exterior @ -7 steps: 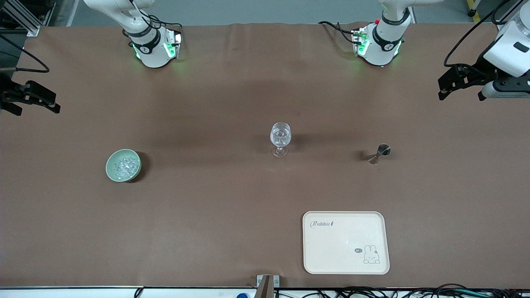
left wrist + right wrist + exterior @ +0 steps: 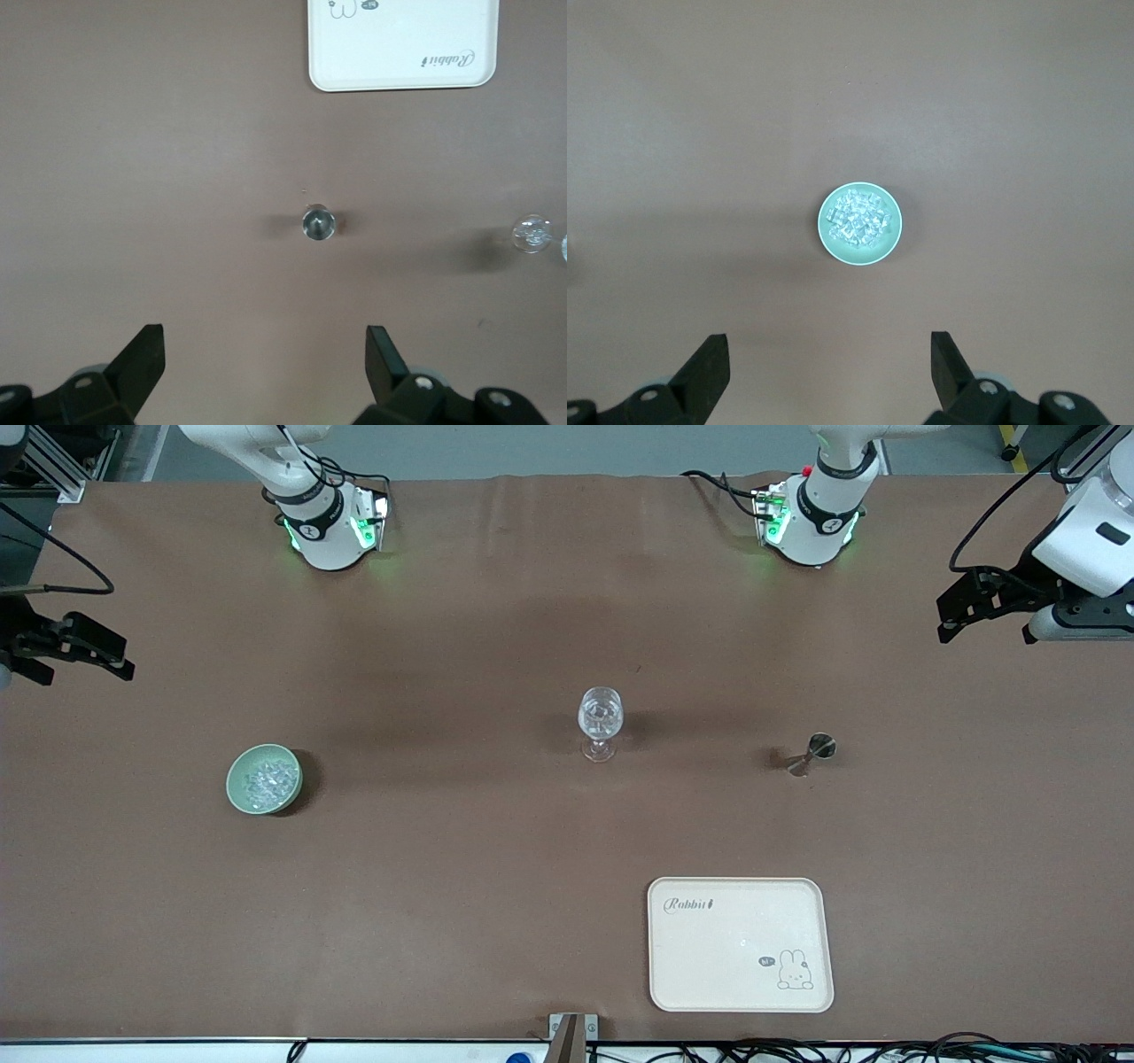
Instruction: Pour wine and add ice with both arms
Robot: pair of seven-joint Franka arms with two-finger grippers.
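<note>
Ice (image 2: 860, 221) heaped in green bowl (image 2: 264, 779), on desk (image 2: 443, 886) toward the right arm's end, at about nine o'clock of wine glass (image 2: 600, 722) in the front view. Right gripper (image 2: 828, 340) spread wide and empty, hovering over the desk's edge at that end. Bowl at about four o'clock from it in the front view, centred between its fingers in the right wrist view. Plainly the nearer arm for the ice.

Left gripper (image 2: 266, 331) equally wide, holding nothing, up over the left arm's end. Small metal jigger (image 2: 811, 753) at about seven o'clock from it, upright, at three o'clock of the glass. Probably calls for a reach inward and down onto each: bowl round, so no long axis to match; jigger upright, so likely a grip across its waist. Tray (image 2: 740, 992) at six o'clock of the jigger, well apart.
</note>
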